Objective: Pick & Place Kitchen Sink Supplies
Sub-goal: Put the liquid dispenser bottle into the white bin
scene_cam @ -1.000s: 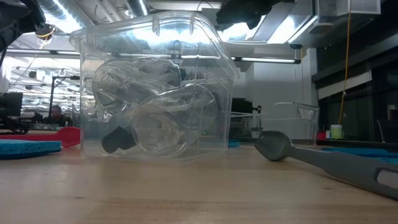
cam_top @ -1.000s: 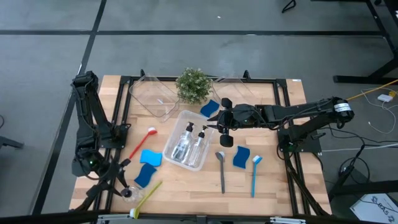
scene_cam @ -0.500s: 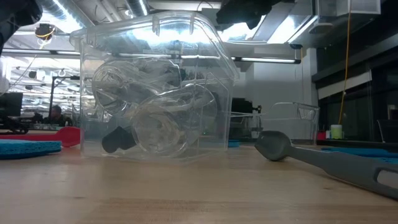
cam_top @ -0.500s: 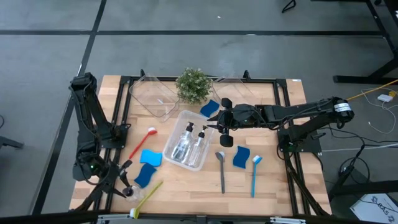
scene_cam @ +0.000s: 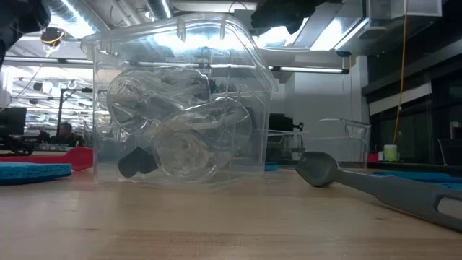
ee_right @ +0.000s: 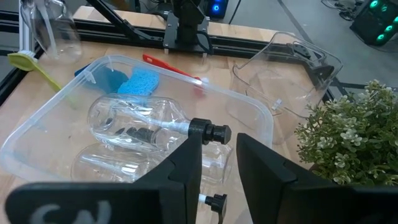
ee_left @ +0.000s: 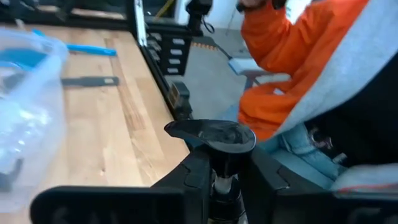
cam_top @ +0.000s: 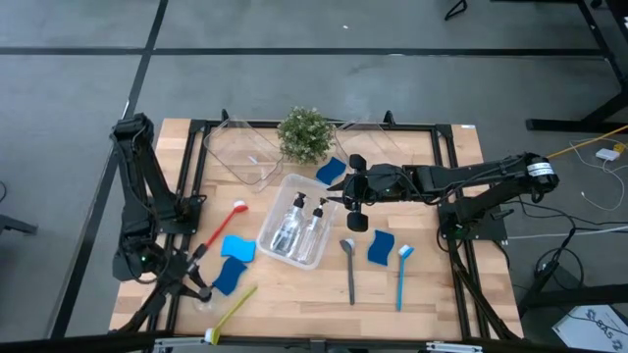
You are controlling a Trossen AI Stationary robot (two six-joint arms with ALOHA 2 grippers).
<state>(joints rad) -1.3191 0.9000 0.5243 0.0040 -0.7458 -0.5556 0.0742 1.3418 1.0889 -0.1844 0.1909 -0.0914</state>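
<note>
One bottle stands at the counter's near-left corner, close to the edge, its neck clamped in the left claw. A yellow-green brush lies just beside it, with two sponges beyond. Mid-counter, a bin holds two more bottles, and bare wood lies open in front of it. The right claw hangs over the bin's far-right rim, fingers apart and empty. A plant stands behind.

Bin: clear plastic bin standing on the bench, left of middle.
Contents: clear pump bottles lying inside, one black top low against the wall.
Brush: grey dish brush lying right of the bin.
Sponge: blue sponge at the left edge.
Red item: red brush head beside the bin's left wall.
</note>
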